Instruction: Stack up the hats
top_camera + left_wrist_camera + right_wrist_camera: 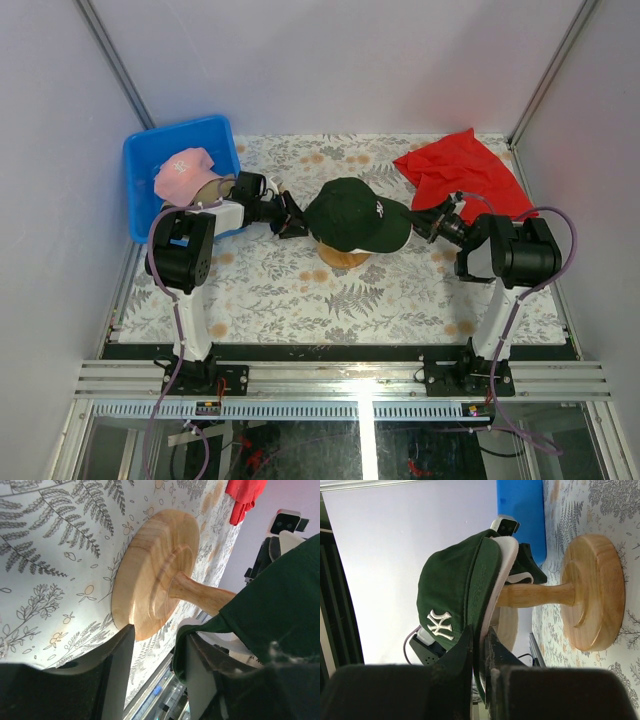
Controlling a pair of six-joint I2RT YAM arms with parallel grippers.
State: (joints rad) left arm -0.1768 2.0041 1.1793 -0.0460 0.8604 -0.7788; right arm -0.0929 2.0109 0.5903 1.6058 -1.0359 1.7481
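both arms share chunky black joint housings with rounded edges, and each has a pale grey-white lower link rising from a black base plate (200, 378) bolted to the rail. the left arm (180, 255) has a white section near its wrist; the right arm (520, 250) looks black up top. a thin purplish-grey cable (573, 245) loops off each arm. the left pincer (155, 635) and right pincer (479, 635) have flat matte black fingers (117, 670) with squared tips. a small white camera box (287, 522) with dark lenses sits on the wrist.
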